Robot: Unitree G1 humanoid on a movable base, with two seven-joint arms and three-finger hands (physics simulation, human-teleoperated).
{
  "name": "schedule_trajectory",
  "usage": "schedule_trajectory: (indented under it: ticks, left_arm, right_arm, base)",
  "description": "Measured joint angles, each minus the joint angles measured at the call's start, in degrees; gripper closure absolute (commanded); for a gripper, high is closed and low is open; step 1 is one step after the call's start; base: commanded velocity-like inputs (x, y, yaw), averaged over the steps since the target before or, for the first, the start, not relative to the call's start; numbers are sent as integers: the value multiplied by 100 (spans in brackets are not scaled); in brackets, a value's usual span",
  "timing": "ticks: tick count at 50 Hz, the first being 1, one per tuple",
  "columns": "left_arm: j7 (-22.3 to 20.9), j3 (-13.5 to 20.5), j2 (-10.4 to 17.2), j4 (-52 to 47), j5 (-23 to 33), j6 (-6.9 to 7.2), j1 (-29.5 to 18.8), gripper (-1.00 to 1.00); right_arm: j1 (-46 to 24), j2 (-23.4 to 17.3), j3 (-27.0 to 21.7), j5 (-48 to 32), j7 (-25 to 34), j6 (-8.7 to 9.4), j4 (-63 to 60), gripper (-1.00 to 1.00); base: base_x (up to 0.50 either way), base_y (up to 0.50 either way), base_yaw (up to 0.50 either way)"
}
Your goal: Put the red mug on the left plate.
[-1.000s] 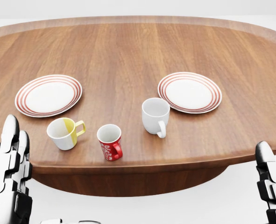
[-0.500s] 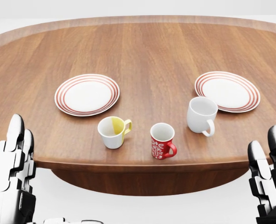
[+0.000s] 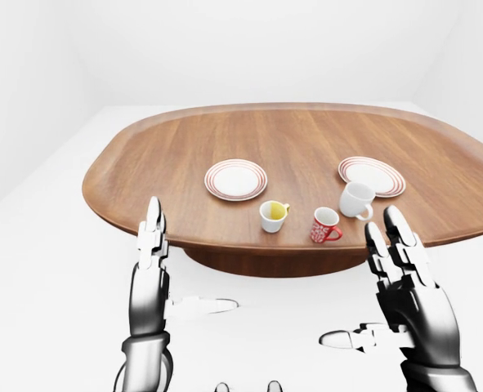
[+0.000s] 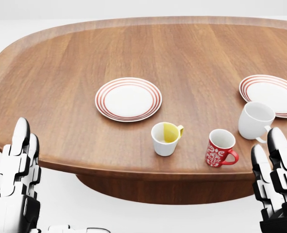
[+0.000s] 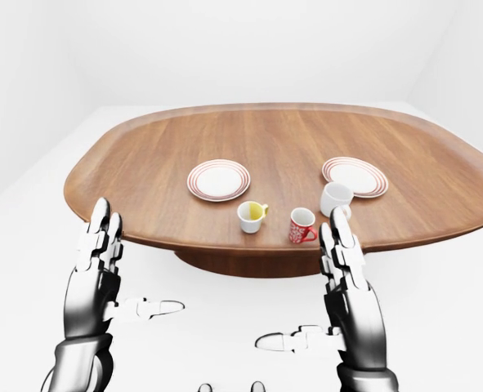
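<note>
nothing of the task is done yet from what i see: the red mug [image 4: 220, 147] stands upright on the table [image 4: 75, 53], near its bottom edge in the head view, handle pointing right, and it is apart from both plates. the left plate [image 4: 128, 98] sits bare, up and to the left of the mug, with the yellow-and-white mug [image 4: 165, 138] standing between them, so i judge i will have to lift over or steer around that one. the white mug [image 4: 255, 121] stands just beside the right plate [image 4: 271, 94], maybe touching its rim; i cannot tell. my left hand [image 3: 149, 282] and right hand [image 3: 410, 287] are both raised in front of the table edge, fingers [image 3: 154, 229] pointing up, holding nothing. the right hand is the nearer to the red mug. what is left is all of it: reach, grasp, carry, set down. the red mug carries white lettering or a pattern on its side, too small for me to read; i see no other writing.
</note>
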Motion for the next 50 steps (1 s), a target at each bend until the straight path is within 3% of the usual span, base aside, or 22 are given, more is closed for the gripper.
schedule_trajectory:
  ticks: [22, 39, 50]
  left_arm:
    - [-3, -88, 26, 68, 41, 23, -62, -100]
    - [40, -176, 68, 32, 78, 6, -35, -100]
    - [55, -200, 82, 25, 83, 8, -33, -100]
  right_arm:
    - [64, -219, 250, 7, 28, -92, 5, -100]
    - [238, -529, 538, 466, 269, -281, -90, -100]
    - [295, -547, 531, 706, 454, -273, -144, -100]
  base:
    - [27, 44, 0]
    - [50, -3, 0]
    - [50, -25, 0]
